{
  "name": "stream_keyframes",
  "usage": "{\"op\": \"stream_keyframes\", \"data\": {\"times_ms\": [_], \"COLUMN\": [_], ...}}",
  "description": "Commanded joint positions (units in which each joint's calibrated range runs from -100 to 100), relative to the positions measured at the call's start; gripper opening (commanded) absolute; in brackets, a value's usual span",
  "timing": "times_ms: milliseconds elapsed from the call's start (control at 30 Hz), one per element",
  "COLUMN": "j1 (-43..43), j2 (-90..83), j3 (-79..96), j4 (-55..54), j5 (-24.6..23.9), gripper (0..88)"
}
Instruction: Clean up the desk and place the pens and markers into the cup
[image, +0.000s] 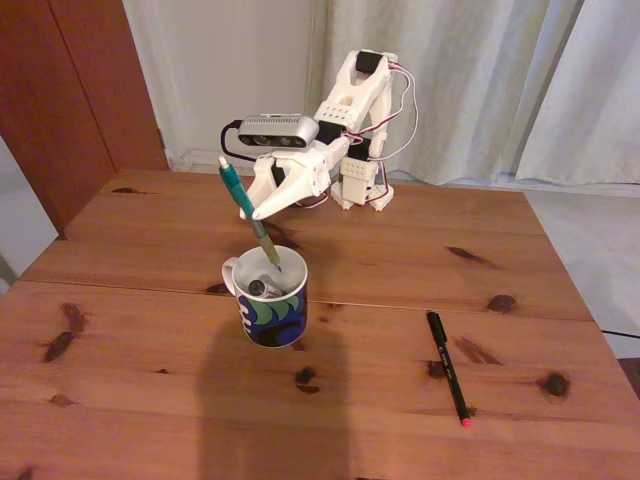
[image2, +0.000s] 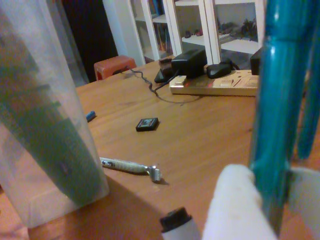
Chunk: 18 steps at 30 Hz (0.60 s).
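Seen in the fixed view: white arm reaching from the far side of the reddish-brown plank desk (image: 400, 250) toward its middle, tool (image: 258, 207) clamped on the teal-green pen (image: 243, 205). Pen tilted, upper end leaning left and up to just below and left of the grey camera bar on the wrist, lower tip dipping inside the rim of the white cup (image: 267, 298) (blue-and-green wavy pattern, handle turned to the left). Inside the cup already, the white-barrelled marker (image: 262, 287), its dark end showing against the white wall. Well apart to the right, nearer the front edge, the long black pen (image: 449, 367) lying flat on the desk, pink-red tip toward the near side. Dark knots scattered across the planks; pale curtains and a brown door at the far wall.

From the wrist view: the teal-green pen (image2: 277, 115) standing tall at the right of the picture, pinched between the tool's white fingers (image2: 240, 205) at the bottom right. Black-capped white marker (image2: 181, 227) poking up at the bottom edge, just left of those fingers. Blurred pale shape with a green band at the left edge (too close to tell what it is). Farther across the wood: a razor (image2: 131, 167) lying flat, a small black square object (image2: 147, 124), a blue item (image2: 90, 116) partly hidden at the left, and a black cable (image2: 150, 85) running to dark adapters beside a flat tan box (image2: 215, 85) at the far end.
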Motion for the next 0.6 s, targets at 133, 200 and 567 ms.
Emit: {"op": "stream_keyframes", "data": {"times_ms": [133, 200, 567], "j1": [-0.26, -0.34, -6.94], "j2": [-0.36, -0.52, -1.93], "j3": [1.81, 2.71, 0.18], "j4": [-1.11, -1.11, 8.53], "j5": [1.60, 2.02, 4.33], "gripper": [9.5, 9.5, 8.8]}}
